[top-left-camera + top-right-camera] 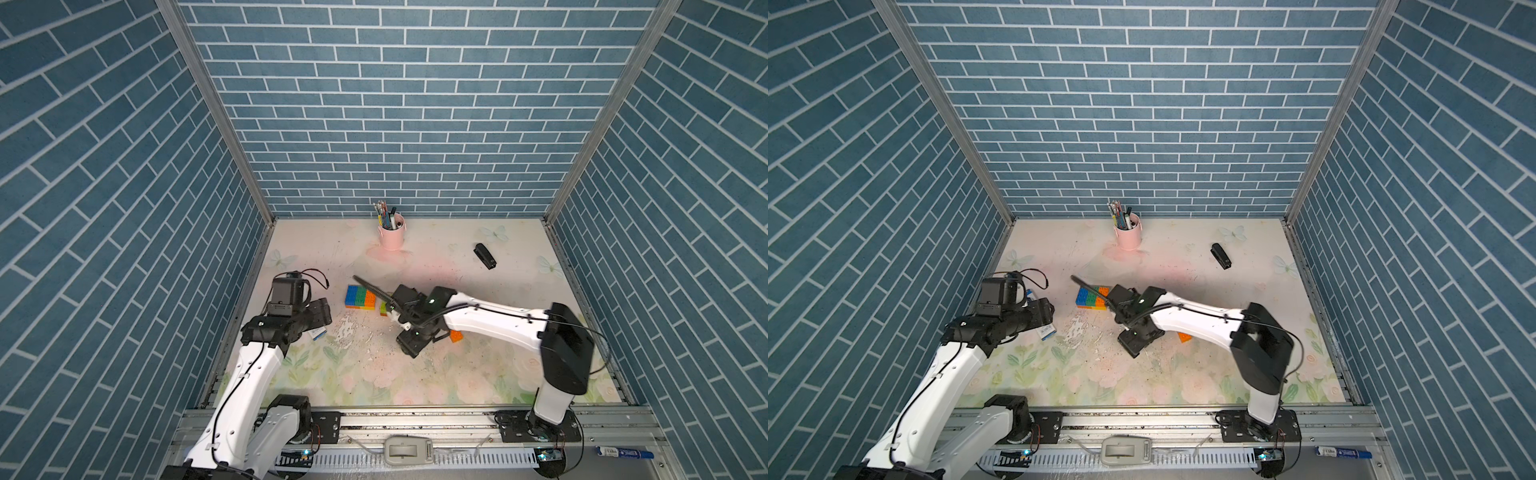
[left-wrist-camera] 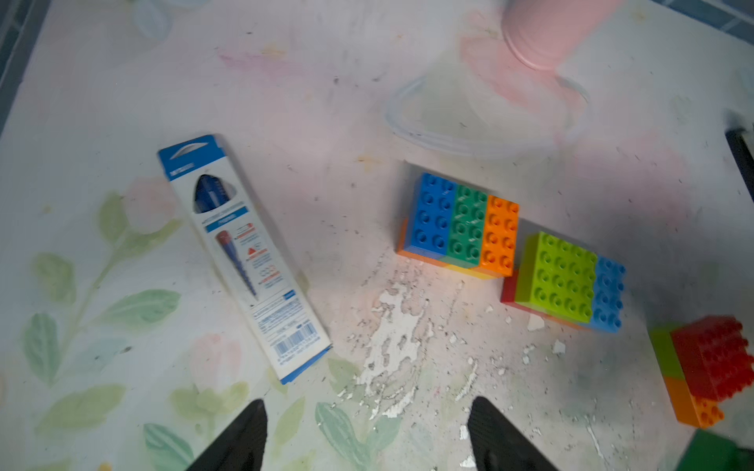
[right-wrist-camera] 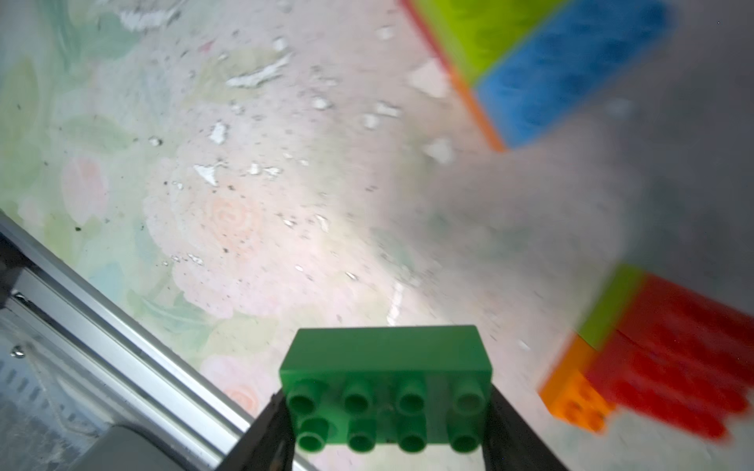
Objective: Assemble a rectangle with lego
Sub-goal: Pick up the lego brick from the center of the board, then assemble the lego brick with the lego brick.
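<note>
My right gripper [image 3: 385,407] is shut on a dark green lego brick [image 3: 387,387], studs facing the camera, held above the floral mat. A blue, green and orange lego block [image 2: 461,222] lies flat mid-table and shows in both top views [image 1: 360,297] [image 1: 1092,297]. Touching its corner is a lime and blue block [image 2: 567,281] with a red layer beneath. A red, lime and orange cluster [image 2: 710,359] sits near the right arm [image 1: 456,336]. My left gripper [image 2: 367,432] stands open and holds nothing, over the mat short of the blocks.
A blue and white pen box [image 2: 240,253] lies just ahead of the left gripper. A pink pen cup [image 1: 392,235] stands at the back and a black stapler [image 1: 484,255] at the back right. Flaked white patches [image 2: 391,338] mark the mat. A metal rail [image 3: 122,326] edges the front.
</note>
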`<state>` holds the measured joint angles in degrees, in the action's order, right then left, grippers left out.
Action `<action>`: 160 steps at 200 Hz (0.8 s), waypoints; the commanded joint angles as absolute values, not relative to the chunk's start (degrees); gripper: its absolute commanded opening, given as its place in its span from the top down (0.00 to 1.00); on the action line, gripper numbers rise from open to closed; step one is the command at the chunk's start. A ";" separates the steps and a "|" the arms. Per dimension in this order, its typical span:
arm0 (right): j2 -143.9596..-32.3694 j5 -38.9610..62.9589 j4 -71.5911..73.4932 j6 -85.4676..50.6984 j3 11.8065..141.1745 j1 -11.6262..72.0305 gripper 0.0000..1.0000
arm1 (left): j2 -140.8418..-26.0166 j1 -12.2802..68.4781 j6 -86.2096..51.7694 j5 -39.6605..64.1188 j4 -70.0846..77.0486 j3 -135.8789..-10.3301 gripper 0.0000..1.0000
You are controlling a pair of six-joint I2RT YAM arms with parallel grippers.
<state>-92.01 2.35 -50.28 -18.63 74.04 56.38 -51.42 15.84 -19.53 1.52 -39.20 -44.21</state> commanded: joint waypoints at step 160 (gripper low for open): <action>-92.48 1.50 -49.94 -15.47 62.94 39.73 0.60 | -81.32 55.54 -18.96 -8.69 -7.03 -43.30 0.12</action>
<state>-91.77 1.72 -50.96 -17.65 62.74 39.59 -82.91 56.71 -18.83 -8.95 -7.38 -45.15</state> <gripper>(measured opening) 0.653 0.878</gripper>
